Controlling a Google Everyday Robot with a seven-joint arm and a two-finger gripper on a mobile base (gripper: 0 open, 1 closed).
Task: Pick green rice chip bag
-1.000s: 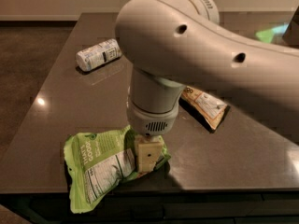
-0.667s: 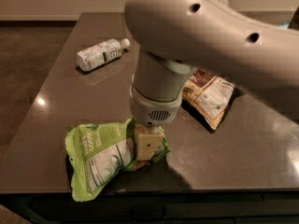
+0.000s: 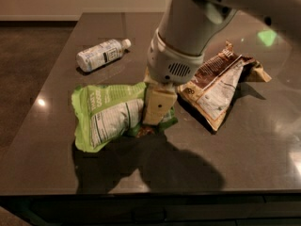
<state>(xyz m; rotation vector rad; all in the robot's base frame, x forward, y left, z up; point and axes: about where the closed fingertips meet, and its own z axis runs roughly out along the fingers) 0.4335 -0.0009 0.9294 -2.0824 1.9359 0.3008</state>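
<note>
A white-capped bottle [image 3: 101, 54] lies on its side toward the back left of the dark table [image 3: 263, 145]. What it holds cannot be made out, and both snack bags hide their contents too. In front of the bottle and slightly to its right hangs the green rice chip bag [image 3: 110, 116], with a broad shadow on the tabletop beneath it. The gripper [image 3: 157, 108] is to the right of the bottle and nearer the front, its cream fingers [image 3: 159, 105] clamped narrowly on the bag's right end. Farther right of the bottle, a brown-and-cream snack bag [image 3: 217, 86] rests on the table.

A moment earlier the green bag lay flatter on the table under the gripper. Now the arm sits higher, and more of the brown-and-cream bag shows.

The green bag carries a white nutrition panel and white lettering, and the bottle a printed label. None of this text is readable.
</note>
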